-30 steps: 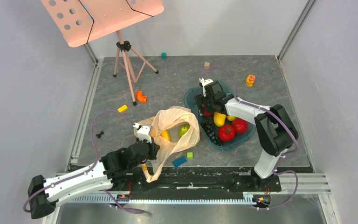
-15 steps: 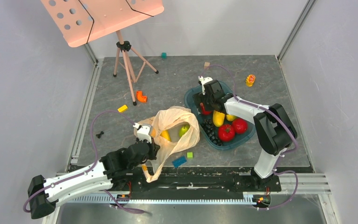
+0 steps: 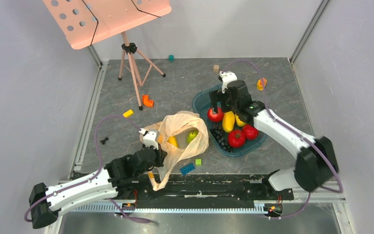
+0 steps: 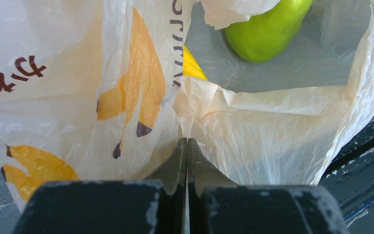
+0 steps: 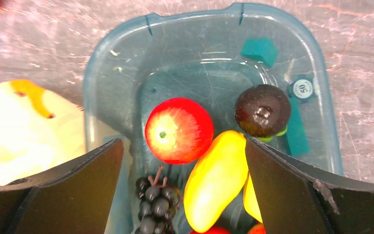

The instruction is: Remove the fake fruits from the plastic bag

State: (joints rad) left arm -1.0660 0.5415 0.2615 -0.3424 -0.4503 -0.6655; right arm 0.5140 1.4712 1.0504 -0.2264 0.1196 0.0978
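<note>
My left end effector (image 4: 187, 142) is pressed together on a fold of the plastic bag (image 4: 73, 73), which lies on the counter (image 3: 175, 83) left of the teal tray (image 5: 209, 27). The green pear (image 4: 268, 27) and a yellow piece (image 4: 193, 66) sit inside. My right end effector (image 5: 182, 146) hangs spread wide over the tray, above the red apple (image 5: 178, 130) (nothing pinched). For the next reach I should hold the pinch taut, enter through the open mouth and close on the pear alone.
</note>
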